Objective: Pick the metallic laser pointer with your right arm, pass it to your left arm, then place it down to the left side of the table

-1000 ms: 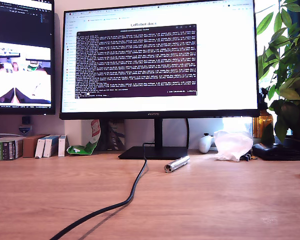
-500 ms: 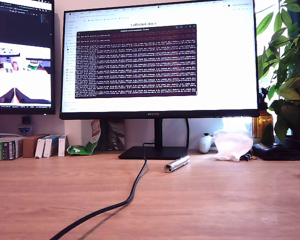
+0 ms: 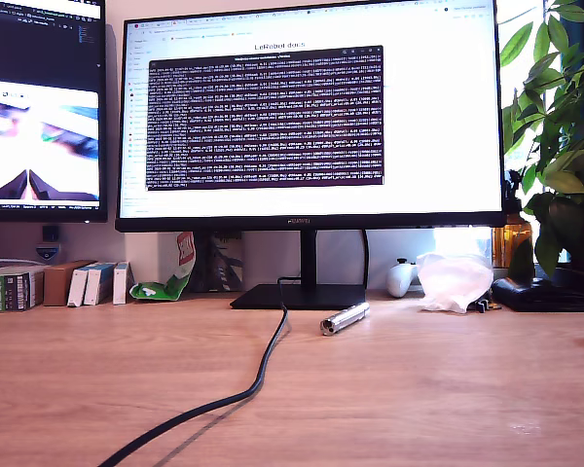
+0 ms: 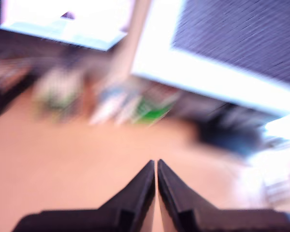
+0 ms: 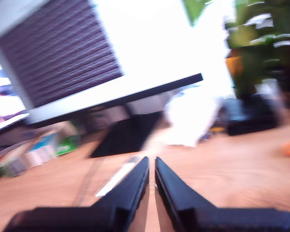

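Observation:
The metallic laser pointer [image 3: 344,318] is a slim silver cylinder lying on the wooden table [image 3: 419,399], just in front of the monitor stand, a little toward the exterior view's right of centre. No arm shows in the exterior view. In the blurred first wrist view my first gripper [image 4: 156,162] is shut with nothing in it, above bare wood. My second gripper [image 5: 151,158] is also shut and empty. A pale blurred streak beside its fingers is the laser pointer [image 5: 115,182], lying apart from them.
A black cable [image 3: 261,375] runs from the monitor stand [image 3: 302,296] toward the front edge. Small boxes [image 3: 88,284] stand at the back on the exterior view's left. A crumpled white bag [image 3: 455,280] and a leafy plant [image 3: 560,146] are on its right.
The pointer and cable have not moved. Text on the big monitor has scrolled, and the camera picture on the side monitor has turned blurry.

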Action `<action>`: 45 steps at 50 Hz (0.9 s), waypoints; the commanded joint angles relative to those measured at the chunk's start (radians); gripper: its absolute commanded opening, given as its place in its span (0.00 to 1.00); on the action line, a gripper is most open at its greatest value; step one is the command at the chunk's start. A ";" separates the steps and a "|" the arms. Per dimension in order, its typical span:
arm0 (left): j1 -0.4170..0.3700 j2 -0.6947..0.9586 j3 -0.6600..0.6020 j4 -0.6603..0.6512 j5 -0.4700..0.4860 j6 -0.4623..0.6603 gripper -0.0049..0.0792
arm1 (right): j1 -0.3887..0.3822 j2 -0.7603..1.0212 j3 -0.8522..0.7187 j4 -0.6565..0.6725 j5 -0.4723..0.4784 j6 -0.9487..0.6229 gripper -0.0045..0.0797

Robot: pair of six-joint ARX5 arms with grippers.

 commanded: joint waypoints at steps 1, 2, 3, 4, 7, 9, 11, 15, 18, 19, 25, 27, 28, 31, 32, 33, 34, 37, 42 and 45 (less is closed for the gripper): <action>-0.005 0.008 0.057 0.025 0.027 0.026 0.05 | 0.005 0.026 0.095 0.007 -0.016 -0.020 0.05; -0.005 0.014 0.068 0.024 0.033 0.026 0.05 | 0.005 0.037 0.114 0.001 -0.024 -0.030 0.05; -0.005 0.022 0.079 0.023 0.042 0.043 0.05 | 0.005 0.049 0.132 -0.007 -0.033 -0.051 0.05; -0.005 0.033 0.092 0.023 0.053 0.054 0.05 | 0.005 0.066 0.149 -0.017 -0.042 -0.059 0.05; -0.005 0.072 0.127 0.021 0.094 0.083 0.05 | 0.005 0.123 0.210 -0.050 -0.072 -0.120 0.05; -0.005 0.111 0.156 0.021 0.115 0.095 0.05 | 0.005 0.176 0.254 -0.074 -0.094 -0.143 0.05; -0.005 0.152 0.185 0.024 0.133 0.114 0.05 | 0.005 0.231 0.293 -0.094 -0.115 -0.209 0.05; -0.005 0.249 0.246 0.022 0.169 0.176 0.05 | 0.005 0.353 0.375 -0.126 -0.146 -0.311 0.05; -0.005 0.332 0.299 0.014 0.198 0.233 0.05 | 0.005 0.452 0.435 -0.133 -0.169 -0.383 0.05; -0.005 0.357 0.315 0.012 0.199 0.254 0.05 | 0.005 0.487 0.457 -0.133 -0.180 -0.406 0.05; -0.005 0.503 0.413 -0.012 0.242 0.369 0.05 | 0.005 0.687 0.584 -0.134 -0.239 -0.536 0.05; -0.005 0.550 0.443 -0.018 0.247 0.393 0.05 | 0.008 0.753 0.629 -0.133 -0.257 -0.575 0.05; -0.005 0.575 0.456 -0.018 0.252 0.401 0.05 | 0.012 0.784 0.652 -0.132 -0.265 -0.595 0.04; -0.005 0.639 0.491 -0.018 0.256 0.423 0.05 | 0.021 0.877 0.719 -0.131 -0.277 -0.668 0.04; -0.005 0.657 0.502 -0.019 0.257 0.429 0.05 | 0.023 0.903 0.738 -0.130 -0.282 -0.711 0.04; -0.005 0.676 0.512 -0.019 0.259 0.434 0.05 | 0.023 0.941 0.764 -0.127 -0.285 -0.761 0.04; -0.005 0.691 0.520 -0.018 0.262 0.434 0.05 | 0.024 0.970 0.783 -0.126 -0.288 -0.794 0.04; -0.005 0.737 0.544 -0.018 0.270 0.446 0.05 | 0.026 1.064 0.857 -0.132 -0.303 -0.877 0.04; -0.005 0.791 0.567 -0.014 0.276 0.447 0.05 | 0.051 1.192 0.962 -0.133 -0.327 -0.987 0.04; -0.005 0.813 0.573 -0.007 0.276 0.447 0.05 | 0.077 1.257 1.017 -0.140 -0.326 -1.064 0.04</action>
